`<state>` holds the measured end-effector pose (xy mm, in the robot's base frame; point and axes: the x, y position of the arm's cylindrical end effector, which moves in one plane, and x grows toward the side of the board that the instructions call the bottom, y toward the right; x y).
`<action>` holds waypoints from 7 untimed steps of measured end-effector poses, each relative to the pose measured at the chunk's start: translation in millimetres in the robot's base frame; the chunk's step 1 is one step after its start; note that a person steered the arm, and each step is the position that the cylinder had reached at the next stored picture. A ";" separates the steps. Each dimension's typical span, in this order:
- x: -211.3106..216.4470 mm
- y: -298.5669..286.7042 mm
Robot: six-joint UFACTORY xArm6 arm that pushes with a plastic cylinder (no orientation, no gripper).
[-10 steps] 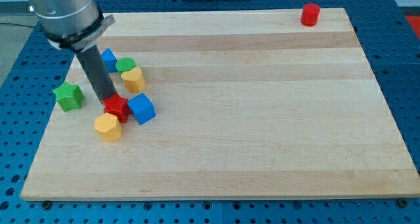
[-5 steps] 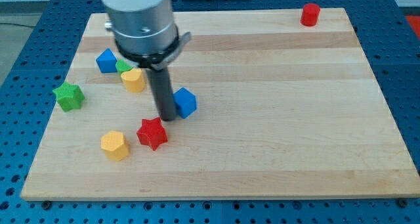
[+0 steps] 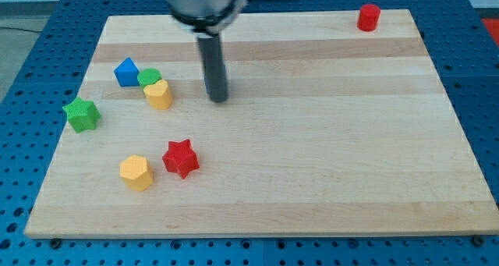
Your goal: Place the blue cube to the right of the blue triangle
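Observation:
The blue triangle [image 3: 126, 72] sits at the board's upper left, with a green round block [image 3: 150, 77] touching its right side. My tip [image 3: 220, 100] rests on the board well to the right of them, about level with the yellow heart [image 3: 159, 94]. The blue cube shows only as thin edges beside the rod; the rod is hiding the rest of it.
A green star [image 3: 81, 114] lies near the left edge. A red star [image 3: 181, 157] and a yellow hexagon [image 3: 136, 172] lie at the lower left. A red cylinder [image 3: 368, 17] stands at the top right corner of the wooden board [image 3: 312, 141].
My tip pushed the blue cube away from the red star, up and to the right, then moved on towards the view's top. The cube showed beside the rod earlier and is now mostly out of sight.

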<state>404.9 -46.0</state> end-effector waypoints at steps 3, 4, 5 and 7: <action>-47.0 -120.5; -50.6 -53.4; -62.2 -18.9; -100.7 -66.9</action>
